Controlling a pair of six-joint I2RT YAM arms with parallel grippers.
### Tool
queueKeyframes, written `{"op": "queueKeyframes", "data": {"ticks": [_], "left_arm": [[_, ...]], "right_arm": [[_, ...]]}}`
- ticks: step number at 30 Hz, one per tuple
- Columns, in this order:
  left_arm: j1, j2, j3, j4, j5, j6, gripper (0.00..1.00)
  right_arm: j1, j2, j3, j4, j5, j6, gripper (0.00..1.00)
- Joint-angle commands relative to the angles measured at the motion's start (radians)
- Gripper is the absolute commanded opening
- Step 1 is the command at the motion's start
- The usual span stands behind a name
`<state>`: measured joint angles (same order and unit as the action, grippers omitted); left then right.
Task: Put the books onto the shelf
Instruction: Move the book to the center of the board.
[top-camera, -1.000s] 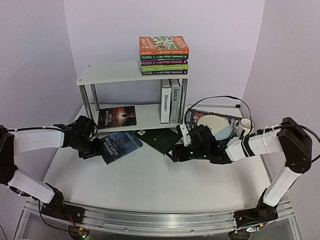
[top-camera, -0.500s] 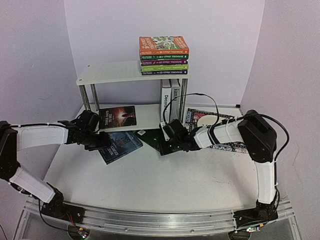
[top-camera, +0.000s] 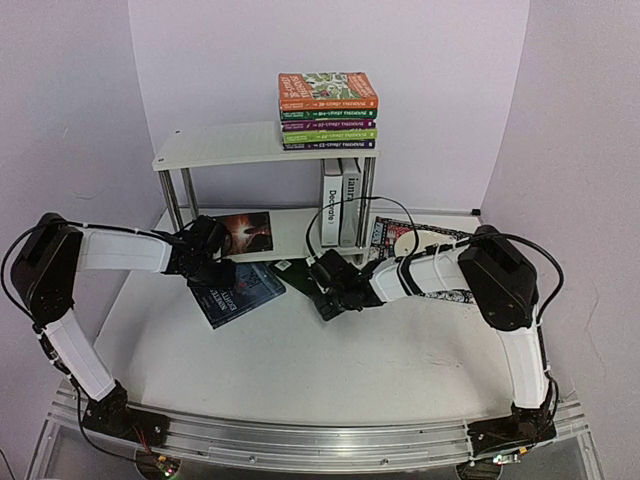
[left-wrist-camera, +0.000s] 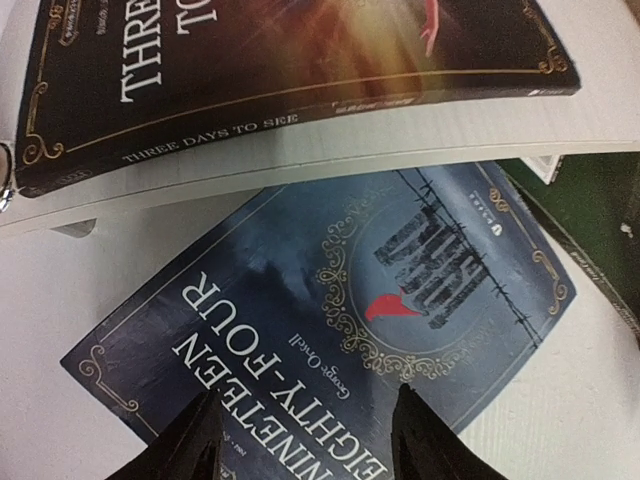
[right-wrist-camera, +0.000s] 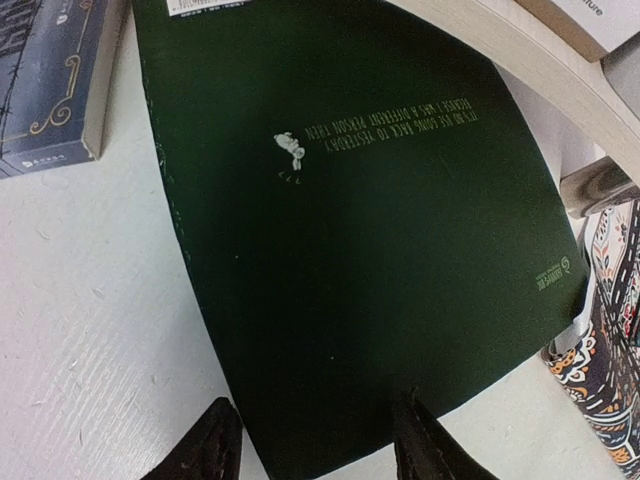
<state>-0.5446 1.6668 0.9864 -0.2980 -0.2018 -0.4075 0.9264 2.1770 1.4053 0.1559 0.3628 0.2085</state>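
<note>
The white shelf (top-camera: 220, 148) carries a stack of colourful books (top-camera: 328, 110) on its top board. Two upright books (top-camera: 340, 205) and a flat dark book (top-camera: 245, 230) (left-wrist-camera: 280, 80) occupy its lower board. A blue book (top-camera: 245, 288) (left-wrist-camera: 330, 300) lies on the table in front. My left gripper (top-camera: 218, 268) (left-wrist-camera: 305, 435) hovers open over its cover. A dark green book (top-camera: 305, 272) (right-wrist-camera: 370, 230) lies next to it, partly under the shelf edge. My right gripper (top-camera: 325, 298) (right-wrist-camera: 315, 425) is open at the green book's near edge, holding nothing.
A black patterned mat (top-camera: 455, 292) (right-wrist-camera: 610, 300) with a white dish (top-camera: 420, 248) lies right of the shelf. A chrome shelf leg (right-wrist-camera: 590, 185) stands close to the green book's far corner. Lilac walls close in behind and at both sides.
My right gripper has swung left from the mat to the green book, its jaws still wide open. My left gripper has moved right, over the blue book.
</note>
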Motion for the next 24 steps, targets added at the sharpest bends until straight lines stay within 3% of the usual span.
{"op": "queueKeyframes", "data": {"ticks": [1, 4, 10, 19, 24], "left_arm": [[-0.004, 0.071, 0.06, 0.019, -0.004, 0.045, 0.59], [-0.003, 0.102, 0.063, 0.019, 0.032, 0.04, 0.58], [-0.003, 0.101, 0.031, 0.017, 0.065, 0.022, 0.58], [-0.005, 0.04, -0.091, -0.034, 0.165, -0.046, 0.58], [-0.031, -0.007, -0.187, -0.065, 0.257, -0.084, 0.55]], "right_arm": [[0.006, 0.06, -0.007, -0.149, -0.115, -0.001, 0.44], [0.006, 0.035, -0.044, -0.159, -0.169, 0.021, 0.32], [0.042, -0.029, -0.145, -0.237, -0.159, 0.024, 0.2], [0.167, -0.24, -0.351, -0.268, -0.231, 0.099, 0.19], [0.167, -0.36, -0.357, -0.243, -0.241, 0.117, 0.22]]}}
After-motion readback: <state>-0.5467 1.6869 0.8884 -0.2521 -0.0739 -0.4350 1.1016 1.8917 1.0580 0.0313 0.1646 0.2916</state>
